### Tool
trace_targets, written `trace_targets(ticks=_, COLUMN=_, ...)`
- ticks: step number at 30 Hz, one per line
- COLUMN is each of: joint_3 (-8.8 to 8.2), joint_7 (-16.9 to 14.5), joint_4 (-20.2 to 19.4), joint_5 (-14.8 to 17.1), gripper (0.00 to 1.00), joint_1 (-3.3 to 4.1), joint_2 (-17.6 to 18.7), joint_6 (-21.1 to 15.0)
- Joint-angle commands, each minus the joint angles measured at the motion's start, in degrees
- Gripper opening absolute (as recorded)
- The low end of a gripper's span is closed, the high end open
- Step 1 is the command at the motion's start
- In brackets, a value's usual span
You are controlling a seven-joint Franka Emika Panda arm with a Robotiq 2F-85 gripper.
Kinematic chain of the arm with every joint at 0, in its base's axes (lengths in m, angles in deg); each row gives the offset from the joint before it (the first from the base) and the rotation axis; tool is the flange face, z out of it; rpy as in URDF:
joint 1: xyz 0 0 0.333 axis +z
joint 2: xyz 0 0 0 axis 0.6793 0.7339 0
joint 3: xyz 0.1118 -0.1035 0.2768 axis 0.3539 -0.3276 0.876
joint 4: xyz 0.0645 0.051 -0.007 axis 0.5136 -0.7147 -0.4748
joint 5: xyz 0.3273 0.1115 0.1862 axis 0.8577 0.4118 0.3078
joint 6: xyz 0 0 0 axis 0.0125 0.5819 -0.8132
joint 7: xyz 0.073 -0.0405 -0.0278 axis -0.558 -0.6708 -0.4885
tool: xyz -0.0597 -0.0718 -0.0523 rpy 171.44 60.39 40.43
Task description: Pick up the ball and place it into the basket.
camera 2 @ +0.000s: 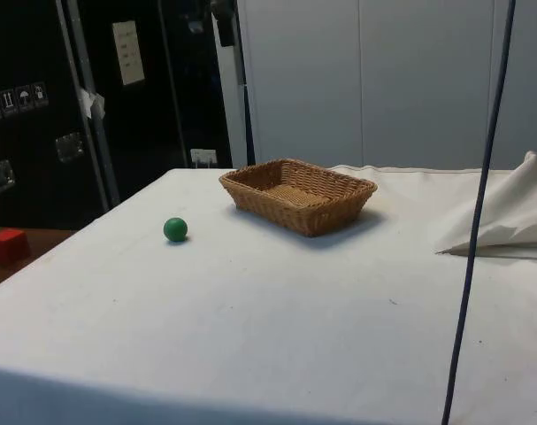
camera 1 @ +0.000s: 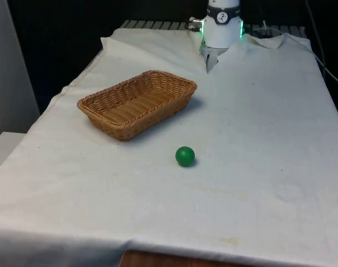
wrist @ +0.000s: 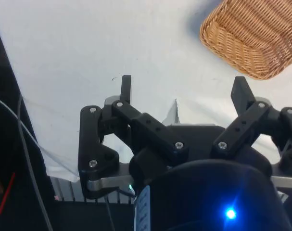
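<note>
Pincer (wrist: 184,89) spread, nothing held (ball (camera 1: 185,156) beside basket (camera 1: 136,103)).

Your robot's arm (camera 1: 222,25) was a white, rounded column ringed with a black band and edged by a green glow, with a silver connector jutting from the front view's left. Its hand (wrist: 184,91) was matte black: two slim, flat-tipped fingers (wrist: 126,88) on angular linkage bars, each bar pinned by bright silver screws, mounted on a pale metal plate above a rounded black housing.
</note>
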Motion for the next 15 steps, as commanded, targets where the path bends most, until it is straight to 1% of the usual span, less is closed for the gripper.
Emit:
trace_targets(ticks=1, joint_3=0.0, joint_7=0.0, joint_4=0.0, joint_5=0.0, gripper=1.0, joint_1=0.0, joint_2=0.0, joint_6=-0.17)
trace_targets(ticks=2, joint_3=0.0, joint_7=0.06, joint_4=-0.11, joint_5=-0.11, gripper=1.0, joint_1=0.0, joint_2=0.11, joint_6=-1.2)
trace_targets(ticks=9, joint_3=-0.17, joint_7=-0.63, joint_4=0.52, joint_5=0.46, gripper=1.0, joint_1=-0.34, joint_2=2.35, joint_6=-4.13)
trace_targets(ticks=10, joint_3=-0.17, joint_7=-0.34, joint_4=0.06, joint_5=0.06, gripper=1.0, joint_1=-0.23, joint_2=1.72, joint_6=-3.84)
trace_targets(ticks=11, joint_3=-0.23, joint_7=-0.86, joint_4=0.92, joint_5=0.69, gripper=1.0, joint_1=-0.46, joint_2=3.32, joint_6=-5.21)
trace_targets(ticks=15, joint_3=-0.23, joint_7=-1.26, joint_4=1.95, joint_5=1.15, gripper=1.0, joint_1=-0.69, joint_2=5.56, joint_6=-7.28)
